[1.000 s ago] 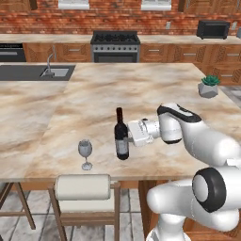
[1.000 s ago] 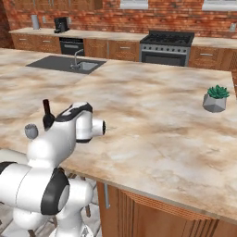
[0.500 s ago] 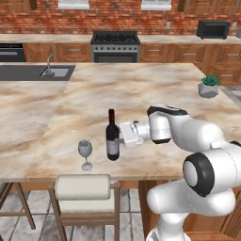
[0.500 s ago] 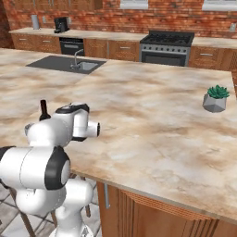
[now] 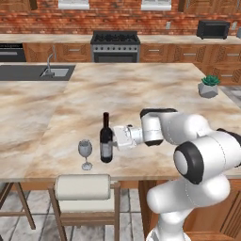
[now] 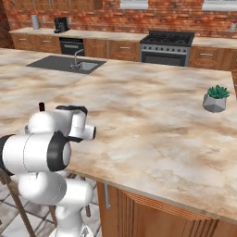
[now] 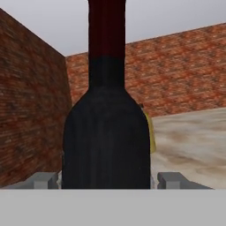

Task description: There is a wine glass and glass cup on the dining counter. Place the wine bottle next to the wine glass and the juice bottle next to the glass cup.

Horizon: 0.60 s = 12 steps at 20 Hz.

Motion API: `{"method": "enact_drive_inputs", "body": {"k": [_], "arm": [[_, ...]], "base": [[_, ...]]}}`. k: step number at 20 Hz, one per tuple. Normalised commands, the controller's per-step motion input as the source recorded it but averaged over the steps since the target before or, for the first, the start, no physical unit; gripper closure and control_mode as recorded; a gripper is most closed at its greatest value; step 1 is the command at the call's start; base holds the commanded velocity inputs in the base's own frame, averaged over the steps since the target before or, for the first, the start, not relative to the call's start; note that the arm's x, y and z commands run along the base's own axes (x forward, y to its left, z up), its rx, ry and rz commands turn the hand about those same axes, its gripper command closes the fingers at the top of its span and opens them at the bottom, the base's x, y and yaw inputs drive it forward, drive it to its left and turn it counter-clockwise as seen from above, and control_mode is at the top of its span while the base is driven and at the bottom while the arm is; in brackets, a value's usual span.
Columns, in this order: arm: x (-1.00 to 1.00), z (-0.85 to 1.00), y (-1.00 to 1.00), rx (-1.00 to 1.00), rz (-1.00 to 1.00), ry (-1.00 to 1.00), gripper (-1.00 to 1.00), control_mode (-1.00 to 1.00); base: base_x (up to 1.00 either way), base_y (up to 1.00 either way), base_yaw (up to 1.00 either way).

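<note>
The dining counter [image 5: 141, 89] bears the wine bottle [image 5: 106, 139] upright near its front edge, at three o'clock of the wine glass [image 5: 85, 150], just beside it. The gripper [image 5: 114, 138] clamps the bottle's body from three o'clock, jaws closed on either side.

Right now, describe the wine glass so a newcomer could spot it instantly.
Find the big marble counter and follow its near edge to above the padded stool. The wine glass stands there, just left of the dark wine bottle. It is clear, stemmed and shorter than the bottle.
</note>
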Motion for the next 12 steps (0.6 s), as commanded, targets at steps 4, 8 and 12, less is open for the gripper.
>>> {"method": "enact_drive_inputs", "body": {"k": [4, 8, 12], "arm": [[0.21, -0.24, 0.10, 0.02, 0.01, 0.00, 1.00, -1.00], [0.27, -0.20, 0.00, 0.00, 0.01, 0.00, 1.00, -1.00], [0.20, -0.21, 0.00, 0.00, 0.03, 0.00, 1.00, -1.00]], "base": [[0.00, 0.00, 0.00], [0.00, 0.00, 0.00], [0.00, 0.00, 0.00]]}}
